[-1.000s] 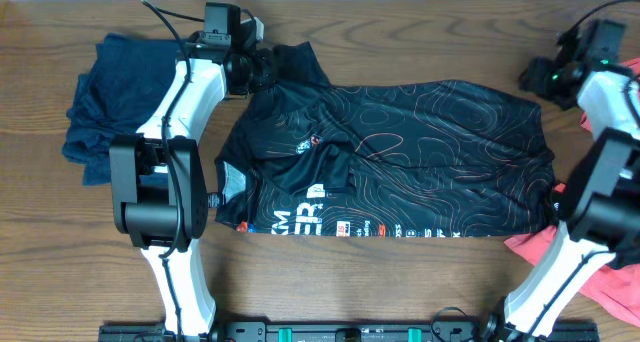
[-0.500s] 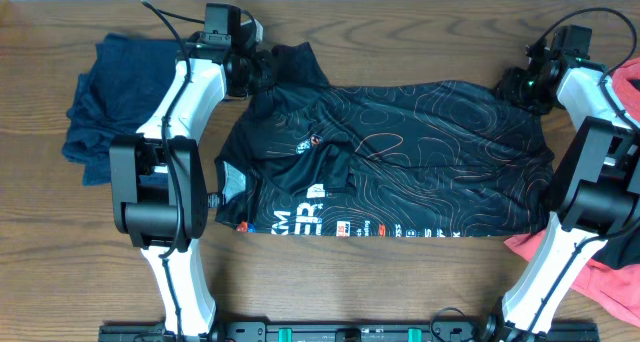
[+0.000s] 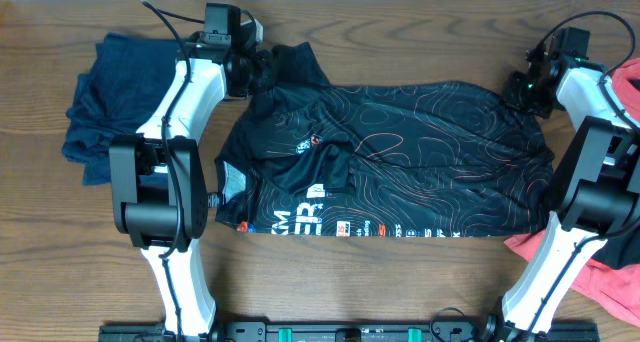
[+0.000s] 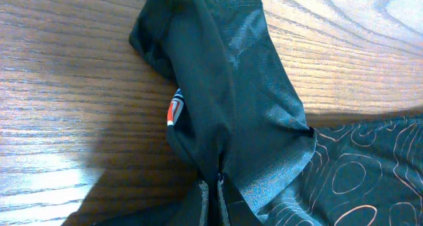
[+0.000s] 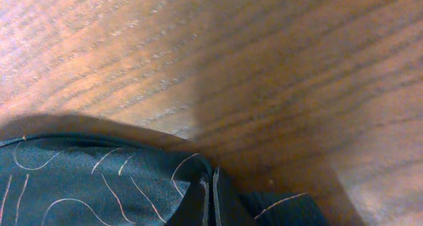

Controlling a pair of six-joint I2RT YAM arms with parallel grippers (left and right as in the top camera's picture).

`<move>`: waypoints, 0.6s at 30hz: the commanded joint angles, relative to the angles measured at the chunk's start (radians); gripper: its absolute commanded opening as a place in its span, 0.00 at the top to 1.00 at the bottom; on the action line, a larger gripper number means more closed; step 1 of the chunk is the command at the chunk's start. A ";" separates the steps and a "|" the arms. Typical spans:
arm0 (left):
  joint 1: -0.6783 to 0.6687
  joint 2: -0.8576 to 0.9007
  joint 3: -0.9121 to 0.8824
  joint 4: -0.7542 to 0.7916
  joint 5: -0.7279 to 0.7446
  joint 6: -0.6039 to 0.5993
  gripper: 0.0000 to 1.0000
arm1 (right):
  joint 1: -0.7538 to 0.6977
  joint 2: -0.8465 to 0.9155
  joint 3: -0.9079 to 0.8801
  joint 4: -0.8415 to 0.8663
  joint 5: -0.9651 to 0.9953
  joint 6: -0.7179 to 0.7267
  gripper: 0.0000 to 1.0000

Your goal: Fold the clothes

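The black jersey (image 3: 400, 162) with thin orange contour lines lies spread across the middle of the table, lettering along its near edge. My left gripper (image 3: 262, 70) is shut on the far left sleeve. The left wrist view shows dark cloth (image 4: 225, 87) pinched between the closed fingertips of the left gripper (image 4: 213, 186). My right gripper (image 3: 522, 87) sits at the jersey's far right corner, shut on the hem. In the right wrist view the patterned fabric (image 5: 99, 180) is caught in the closed right gripper (image 5: 209, 186), just above the wood.
A crumpled navy garment (image 3: 110, 102) lies at the far left. A coral-red garment (image 3: 600, 272) is at the near right, partly under the right arm, and more red cloth (image 3: 628, 82) shows at the right edge. The table's far edge runs along the top.
The right gripper moved left onto the jersey's far right corner and closed on the cloth. The left gripper has stayed shut on the sleeve.
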State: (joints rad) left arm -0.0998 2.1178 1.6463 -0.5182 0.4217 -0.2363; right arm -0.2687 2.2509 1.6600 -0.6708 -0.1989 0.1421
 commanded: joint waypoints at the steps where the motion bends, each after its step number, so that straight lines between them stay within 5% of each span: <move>1: 0.003 -0.030 -0.001 -0.015 0.035 0.000 0.94 | -0.010 -0.042 0.028 -0.027 0.081 0.022 0.99; 18: 0.004 -0.256 -0.001 -0.634 0.035 0.076 0.94 | -0.010 -0.263 0.029 -0.589 0.361 0.040 0.99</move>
State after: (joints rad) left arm -0.0998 1.8698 1.6444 -1.1107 0.4683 -0.1825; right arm -0.2687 1.9808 1.6894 -1.2247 0.0887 0.1722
